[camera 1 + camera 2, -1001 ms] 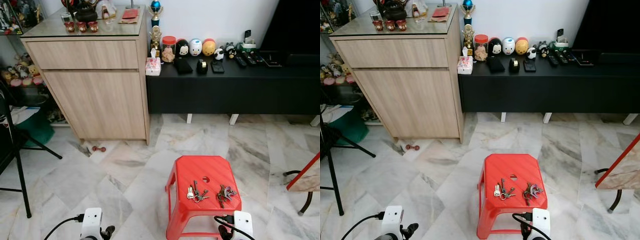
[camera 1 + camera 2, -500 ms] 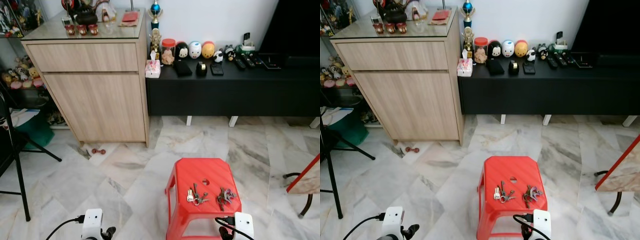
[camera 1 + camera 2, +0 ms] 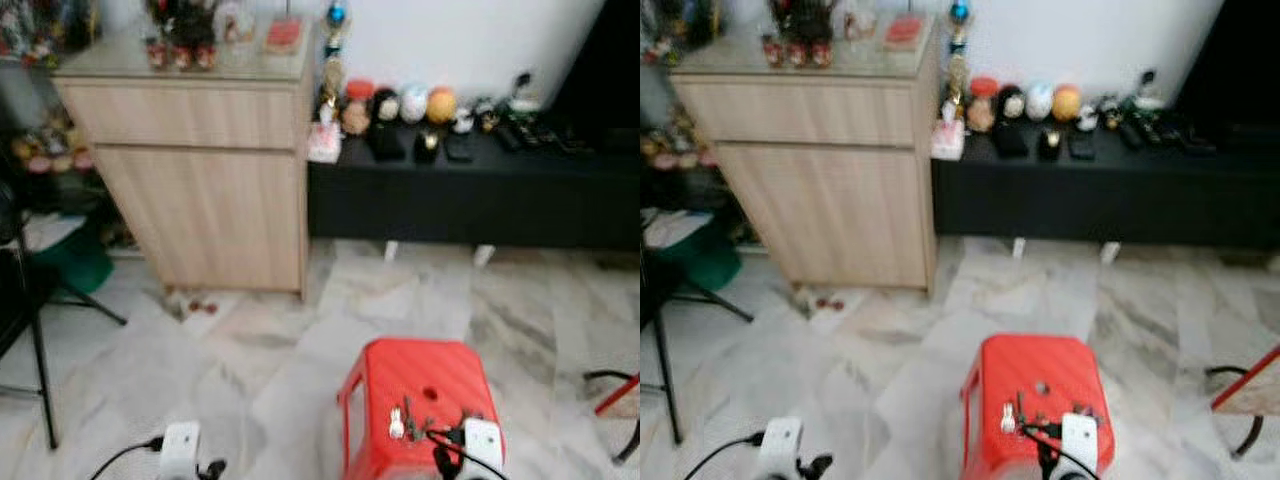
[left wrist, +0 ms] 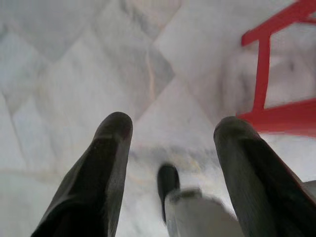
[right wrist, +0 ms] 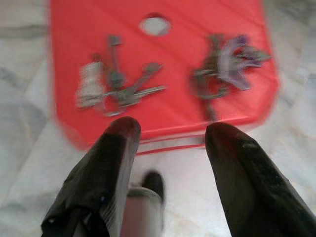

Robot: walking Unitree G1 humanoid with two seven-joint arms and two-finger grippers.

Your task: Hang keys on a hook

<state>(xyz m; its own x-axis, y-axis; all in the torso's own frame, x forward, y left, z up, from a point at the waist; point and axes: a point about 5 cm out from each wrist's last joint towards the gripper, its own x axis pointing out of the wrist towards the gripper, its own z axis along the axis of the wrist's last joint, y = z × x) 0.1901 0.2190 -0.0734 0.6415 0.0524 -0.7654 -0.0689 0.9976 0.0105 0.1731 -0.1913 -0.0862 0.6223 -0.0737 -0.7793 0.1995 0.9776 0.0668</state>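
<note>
Two key bunches lie on a red plastic stool [image 3: 420, 385]: a silver bunch [image 5: 113, 89] and a darker bunch with purple parts [image 5: 227, 64]. In the head views the silver bunch [image 3: 400, 420] sits near the stool's front edge. My right gripper [image 5: 170, 131] is open, hovering just short of the stool's front edge, with nothing between its fingers. My right wrist [image 3: 480, 445] covers the darker bunch in the head views. My left gripper [image 4: 173, 131] is open over bare marble floor beside the stool's leg [image 4: 261, 74]. The head views are blurred.
A wooden cabinet [image 3: 200, 180] stands at the back left, and a low black console [image 3: 470, 190] with small ornaments runs along the wall. A black stand's legs [image 3: 40, 340] are at the left. A red-edged table corner [image 3: 620, 390] juts in at right. Marble floor [image 3: 250, 370] lies between.
The whole view has shifted and blurred, so the camera moved. The stool now lies lower in the picture and my right wrist covers part of its front.
</note>
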